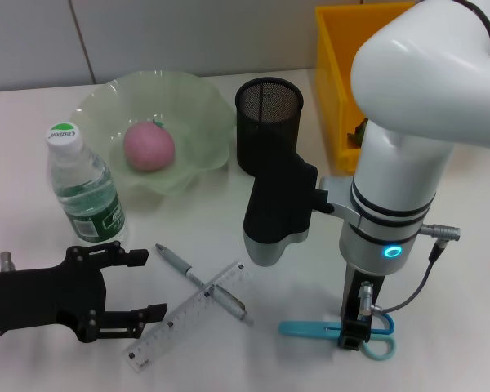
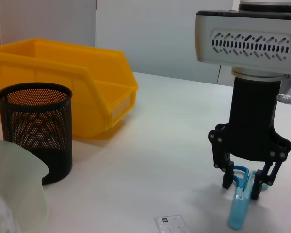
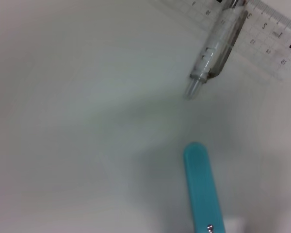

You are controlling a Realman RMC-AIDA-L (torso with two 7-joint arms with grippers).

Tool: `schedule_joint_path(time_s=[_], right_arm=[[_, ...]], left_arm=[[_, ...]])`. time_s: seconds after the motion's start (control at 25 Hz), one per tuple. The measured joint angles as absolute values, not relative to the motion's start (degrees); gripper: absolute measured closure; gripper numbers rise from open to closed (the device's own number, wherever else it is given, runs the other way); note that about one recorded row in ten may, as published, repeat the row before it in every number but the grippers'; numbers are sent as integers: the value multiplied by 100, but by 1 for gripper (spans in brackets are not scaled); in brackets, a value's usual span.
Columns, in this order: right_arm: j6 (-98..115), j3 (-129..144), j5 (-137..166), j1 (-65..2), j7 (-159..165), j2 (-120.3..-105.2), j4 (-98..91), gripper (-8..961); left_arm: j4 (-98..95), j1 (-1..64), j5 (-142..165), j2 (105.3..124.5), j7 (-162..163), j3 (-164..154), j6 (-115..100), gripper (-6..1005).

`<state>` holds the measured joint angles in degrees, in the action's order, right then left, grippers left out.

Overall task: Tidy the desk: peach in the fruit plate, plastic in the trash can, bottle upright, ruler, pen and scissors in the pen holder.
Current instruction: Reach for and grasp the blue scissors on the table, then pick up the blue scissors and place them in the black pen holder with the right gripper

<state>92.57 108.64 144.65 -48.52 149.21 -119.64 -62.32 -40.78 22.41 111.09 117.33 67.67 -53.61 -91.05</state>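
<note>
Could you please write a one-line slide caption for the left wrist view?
Right gripper straddling the blue scissors on the white table, with mesh pen holder and yellow bin behind.

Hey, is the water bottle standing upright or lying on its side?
Upright. In the head view the bottle stands on its base on the table, white cap on top, beside the fruit plate.
</note>
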Motion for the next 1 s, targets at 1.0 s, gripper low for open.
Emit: schedule_joint_path(time_s=[1.0], right_arm=[[9219,10932,14415,-4843,14824,-11981,-6303,665]], left_arm=[[-4148,2250,11109,11733,6774,-5345,-9114,162]])
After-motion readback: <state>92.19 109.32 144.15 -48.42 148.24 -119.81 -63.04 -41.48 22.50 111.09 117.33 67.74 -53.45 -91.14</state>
